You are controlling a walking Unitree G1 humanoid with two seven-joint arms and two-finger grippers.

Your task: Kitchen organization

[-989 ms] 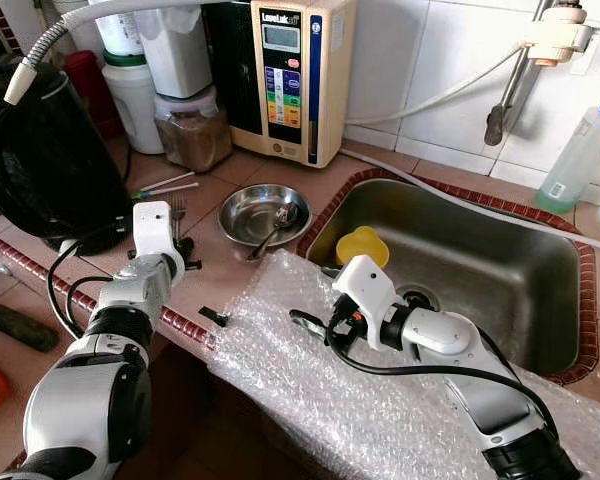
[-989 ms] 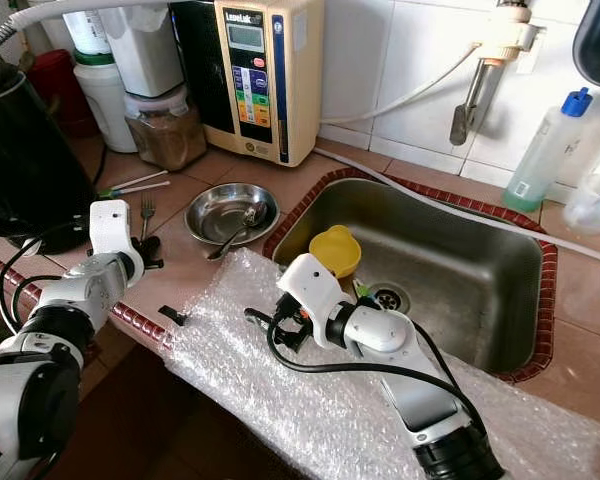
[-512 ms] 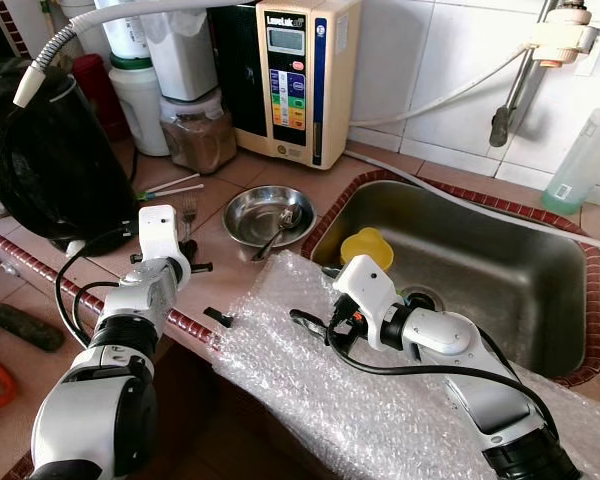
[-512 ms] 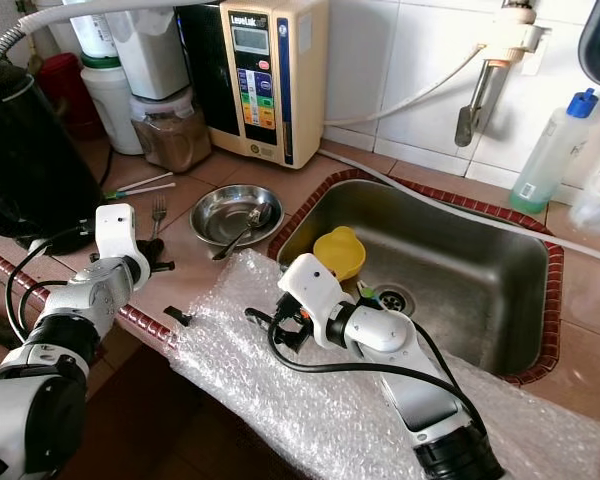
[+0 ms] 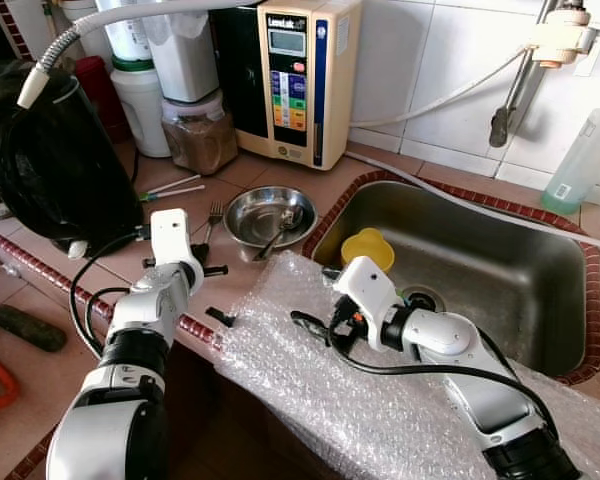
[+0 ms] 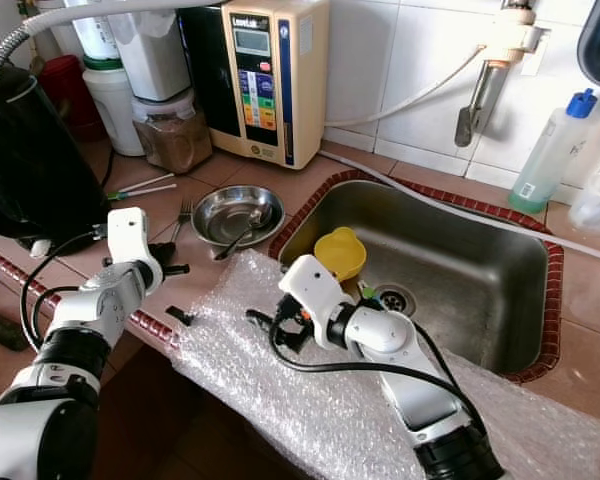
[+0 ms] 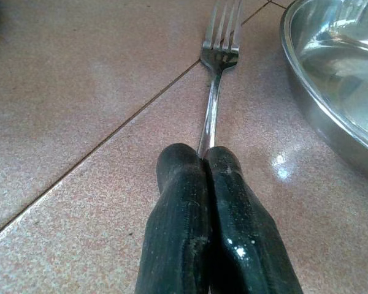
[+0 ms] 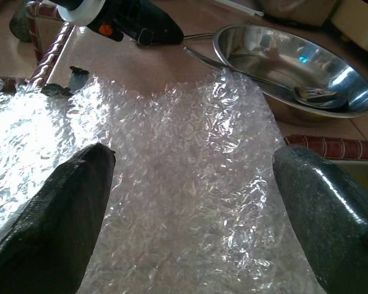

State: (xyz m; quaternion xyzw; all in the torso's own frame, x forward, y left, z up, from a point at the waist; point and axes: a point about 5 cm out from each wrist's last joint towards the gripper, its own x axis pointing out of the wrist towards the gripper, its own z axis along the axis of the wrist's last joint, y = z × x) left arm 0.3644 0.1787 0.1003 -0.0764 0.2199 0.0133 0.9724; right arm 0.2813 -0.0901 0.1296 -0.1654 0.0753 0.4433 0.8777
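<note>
We are holding our left gripper (image 7: 210,160) low over the pinkish tiled counter (image 5: 250,280), its two black fingers (image 7: 184,202) pressed together on the handle end of the silver metal fork (image 7: 218,67). The fork is lying flat on the tiles, its tines pointing toward the far side, just left of the round shallow steel bowl (image 5: 270,213), whose rim is running close beside the fork without touching it. A steel spoon (image 5: 276,230) is resting in that bowl with its handle reaching over the near rim. We are hovering our right gripper (image 8: 190,184) above the clear sheet of bubble wrap (image 5: 380,400), fingers spread wide and gripping nothing; the sheet is draping over the near counter edge and covering the near rim of the stainless sink (image 5: 500,270). A yellow plastic cup (image 5: 366,246) is sitting at the sink's left end. To the far left a large black kettle (image 5: 50,170) is crowding the counter, leaving open tile between it and the bowl. A small black piece (image 5: 218,317) is lying by the red-brown tiled counter edge (image 5: 195,328), near the wrap.
</note>
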